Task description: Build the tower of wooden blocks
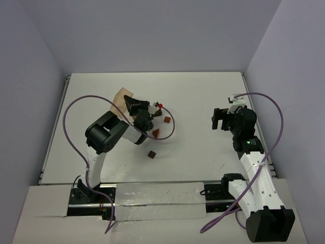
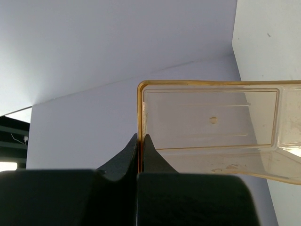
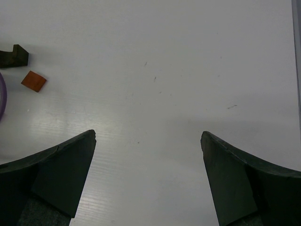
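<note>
My left gripper [image 1: 131, 105] is shut on the rim of the pale orange translucent tray [image 1: 122, 98] and holds it tipped up off the table. In the left wrist view the fingertips [image 2: 140, 137] pinch the tray's left wall, and the tray [image 2: 211, 127] shows no blocks inside. Small wooden blocks lie loose on the table: a reddish-brown one [image 1: 156, 132], a dark brown one [image 1: 151, 153] and another reddish-brown one [image 1: 166, 120]. My right gripper [image 1: 219, 119] is open and empty over bare table at the right [image 3: 148, 136]. One reddish-brown block [image 3: 34, 81] shows far left of it.
A purple cable [image 1: 170, 127] loops from the left arm around the blocks. A dark notched piece [image 3: 14, 55] lies beside the reddish-brown block in the right wrist view. White walls close the table at the back and sides.
</note>
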Robot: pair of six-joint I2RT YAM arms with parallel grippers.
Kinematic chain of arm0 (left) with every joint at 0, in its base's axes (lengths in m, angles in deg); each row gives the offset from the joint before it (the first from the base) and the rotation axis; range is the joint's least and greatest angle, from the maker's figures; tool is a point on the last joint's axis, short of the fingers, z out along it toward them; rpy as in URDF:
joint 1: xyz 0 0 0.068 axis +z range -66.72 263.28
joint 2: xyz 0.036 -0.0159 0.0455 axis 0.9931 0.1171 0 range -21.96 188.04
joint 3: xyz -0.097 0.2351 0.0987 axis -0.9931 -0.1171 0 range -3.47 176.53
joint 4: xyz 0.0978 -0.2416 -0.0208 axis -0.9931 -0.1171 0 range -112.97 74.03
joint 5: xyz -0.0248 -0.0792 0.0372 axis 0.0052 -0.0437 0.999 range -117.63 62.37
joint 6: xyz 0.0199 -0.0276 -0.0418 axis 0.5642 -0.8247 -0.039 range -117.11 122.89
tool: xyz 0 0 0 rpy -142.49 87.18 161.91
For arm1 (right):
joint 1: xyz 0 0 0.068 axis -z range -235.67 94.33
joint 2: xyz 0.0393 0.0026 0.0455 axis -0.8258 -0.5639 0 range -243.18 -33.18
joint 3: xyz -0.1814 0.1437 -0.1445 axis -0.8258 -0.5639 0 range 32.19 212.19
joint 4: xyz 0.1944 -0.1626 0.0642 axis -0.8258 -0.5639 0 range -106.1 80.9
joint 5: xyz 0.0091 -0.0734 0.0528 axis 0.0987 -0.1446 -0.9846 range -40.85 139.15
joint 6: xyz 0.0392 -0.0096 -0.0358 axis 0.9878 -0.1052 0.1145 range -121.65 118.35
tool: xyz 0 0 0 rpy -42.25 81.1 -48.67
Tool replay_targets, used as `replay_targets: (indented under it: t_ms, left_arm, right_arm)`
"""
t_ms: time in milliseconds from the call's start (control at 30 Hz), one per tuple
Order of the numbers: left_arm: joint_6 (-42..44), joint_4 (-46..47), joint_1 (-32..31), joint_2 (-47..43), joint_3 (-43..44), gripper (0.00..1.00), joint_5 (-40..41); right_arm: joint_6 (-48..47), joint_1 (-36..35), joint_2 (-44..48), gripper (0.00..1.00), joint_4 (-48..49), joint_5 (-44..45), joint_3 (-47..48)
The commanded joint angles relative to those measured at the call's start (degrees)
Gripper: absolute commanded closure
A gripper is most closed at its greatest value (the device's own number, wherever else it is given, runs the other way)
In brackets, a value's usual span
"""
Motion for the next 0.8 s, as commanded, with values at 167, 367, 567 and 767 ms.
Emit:
replay_targets:
  t_ms: [167, 367, 567, 767]
  left_arm:
    - [-0.1, 14.7, 7.6, -9.3, 11.0, 1.00, 0.4]
    - [-28.4, -22.0, 11.5, -16.8, 19.6, 1.00, 4.4]
    - [-83.5, -89.2, 14.5, -15.5, 44.8, 1.00, -4.1]
    - [-106.4, -116.1, 15.8, -9.8, 61.3, 1.00, -24.3]
  right_arm:
    - [0.1, 0.3, 0.1, 0.00, 0.9, -0.1, 3.0]
    - [0.1, 0.3, -0.2, 0.00, 0.9, -0.2, 3.0]
    - [0.0, 0.3, -0.5, 0.00, 1.0, -0.3, 3.0]
    - [-0.1, 0.3, -1.5, 0.00, 1.1, -0.2, 3.2]
